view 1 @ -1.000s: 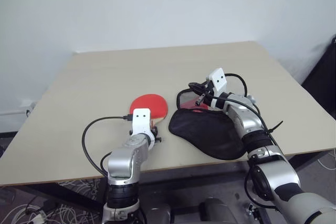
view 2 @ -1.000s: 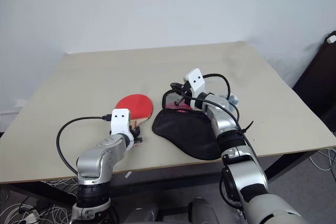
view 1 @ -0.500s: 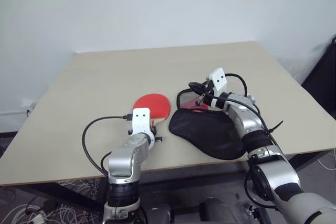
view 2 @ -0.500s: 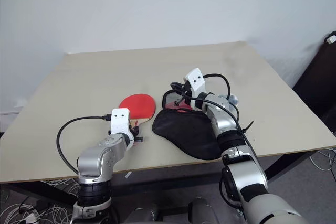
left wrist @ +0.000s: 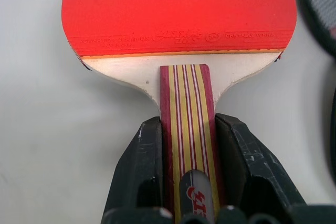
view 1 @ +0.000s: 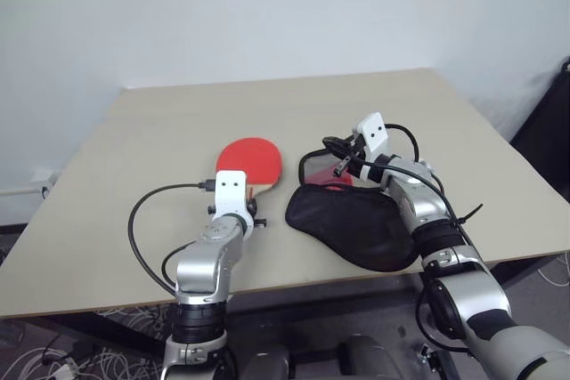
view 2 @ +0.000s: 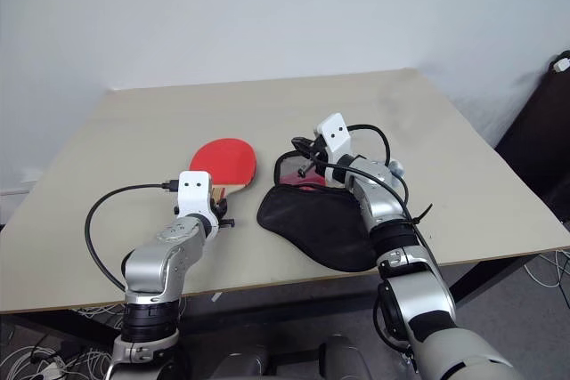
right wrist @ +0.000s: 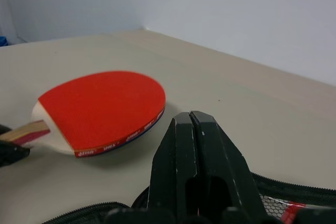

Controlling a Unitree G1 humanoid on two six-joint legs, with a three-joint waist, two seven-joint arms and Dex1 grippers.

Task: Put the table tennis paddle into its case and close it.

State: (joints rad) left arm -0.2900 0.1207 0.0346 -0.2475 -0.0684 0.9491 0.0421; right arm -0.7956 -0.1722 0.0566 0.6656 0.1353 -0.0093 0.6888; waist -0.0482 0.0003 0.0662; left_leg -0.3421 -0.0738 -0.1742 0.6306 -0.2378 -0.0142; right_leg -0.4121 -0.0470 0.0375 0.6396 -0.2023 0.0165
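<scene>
Paddle first: its red face is up and it sits to the left of the case, near it but not touching, with the wooden striped handle clamped between the two black fingers of the left hand, which grips it just below where the blade widens. From the right wrist view the blade looks raised slightly off the pale surface, though I cannot tell that for certain. The case lies flat and black on the surface toward the near edge, its zipped rim parted at the far end where a strip of red lining and mesh shows. The right hand is fully closed at that opening; it seems to be pinching the upper rim to keep the mouth lifted, but the pictures do not show the fabric between its fingers, so that is my reading. The step in hand, as I judge it, is carrying the paddle across to the mouth. To do it well, keep the blade low and nearly level, turn its rounded edge toward the gap, and slide it under the lifted rim without snagging the zip. The right hand should hold the mouth steady so the soft case does not skid away.
</scene>
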